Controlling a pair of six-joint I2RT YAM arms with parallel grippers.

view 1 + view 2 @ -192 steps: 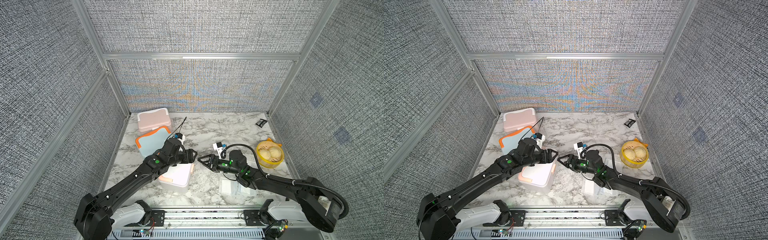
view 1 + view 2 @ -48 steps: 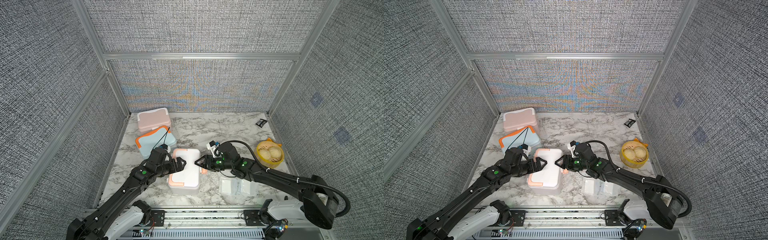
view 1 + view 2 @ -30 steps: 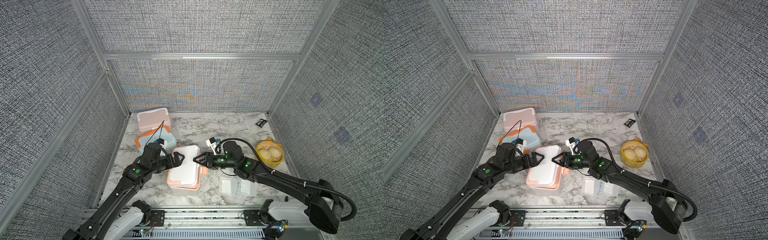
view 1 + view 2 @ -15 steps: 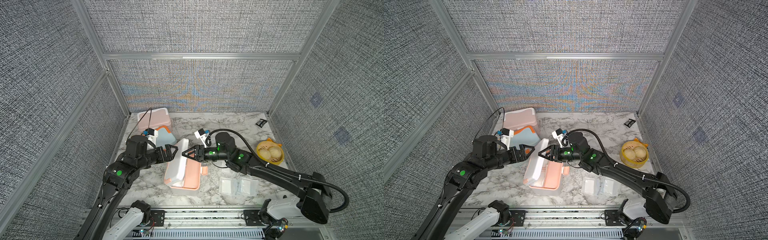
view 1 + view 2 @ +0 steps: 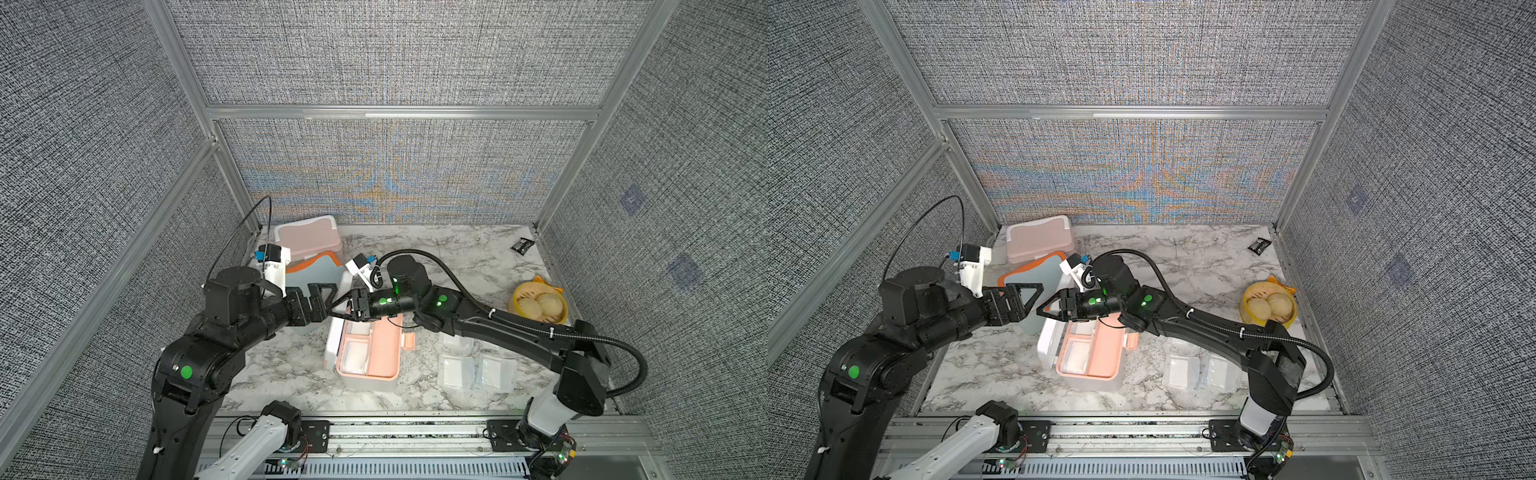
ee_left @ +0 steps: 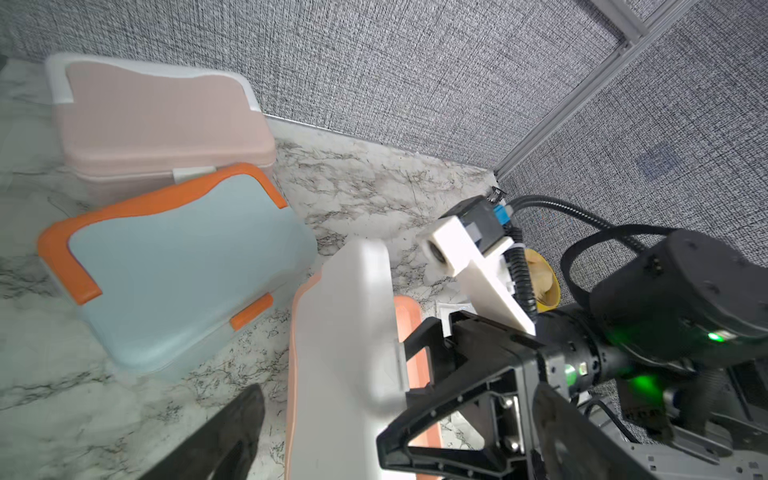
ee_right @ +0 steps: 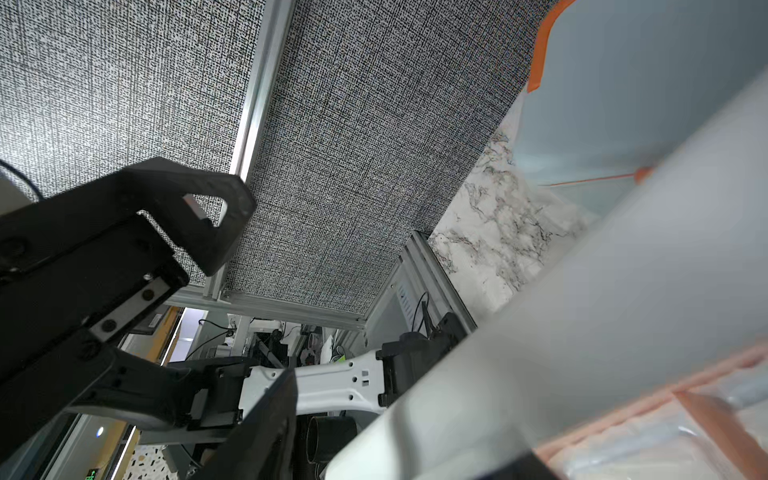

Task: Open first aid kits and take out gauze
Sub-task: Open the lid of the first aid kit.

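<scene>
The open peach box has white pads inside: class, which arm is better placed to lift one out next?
Probably the right: its claw hangs at the open box, well above the pads; the left claw stands outside the raised lid.

Peach-and-white kit (image 5: 376,353), pale blue-and-orange kit (image 5: 320,272), grey-veined white marble table (image 5: 457,257), yellow basket (image 5: 519,297).

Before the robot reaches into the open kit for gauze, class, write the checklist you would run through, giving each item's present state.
1. Lid of white-and-peach kit raised: ok.
2. Gauze visible inside: ok.
3. Left gripper open, empty: ok.
4. Right gripper clear of the lid: cannot tell; its jaws straddle the lid's edge.
5. Pale blue kit and pink kit opened: not ok, both shut.
</scene>
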